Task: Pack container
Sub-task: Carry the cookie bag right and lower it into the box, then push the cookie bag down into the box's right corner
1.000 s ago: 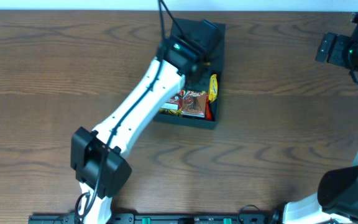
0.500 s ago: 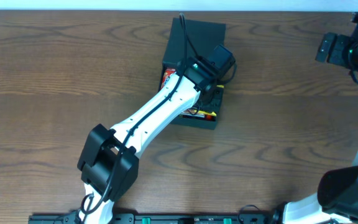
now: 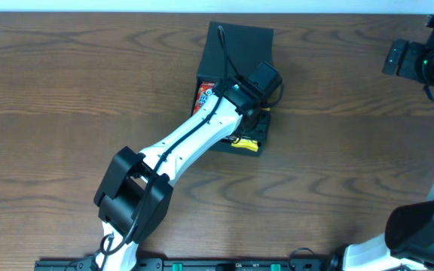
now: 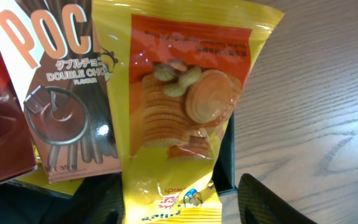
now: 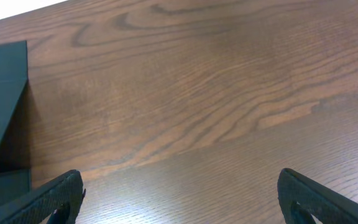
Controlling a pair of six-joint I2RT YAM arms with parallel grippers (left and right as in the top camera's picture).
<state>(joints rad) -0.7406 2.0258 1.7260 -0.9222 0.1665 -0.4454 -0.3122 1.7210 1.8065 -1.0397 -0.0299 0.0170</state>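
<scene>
Left pincer [image 4: 178,194], jaws parted astride the yellow packet [image 4: 179,93], hangs directly over the box [image 3: 239,45], far nearer than the wide-open right pincer [image 5: 179,186].

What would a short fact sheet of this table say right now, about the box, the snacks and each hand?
container: black box, lid open, on the wooden table
snacks in it: yellow biscuit packet, brown chocolate-stick box beside it, red packet
left hand: over the box, fingers apart on either side of the yellow biscuit packet's end
right hand: open, holding nothing, above bare wood away from the box
</scene>
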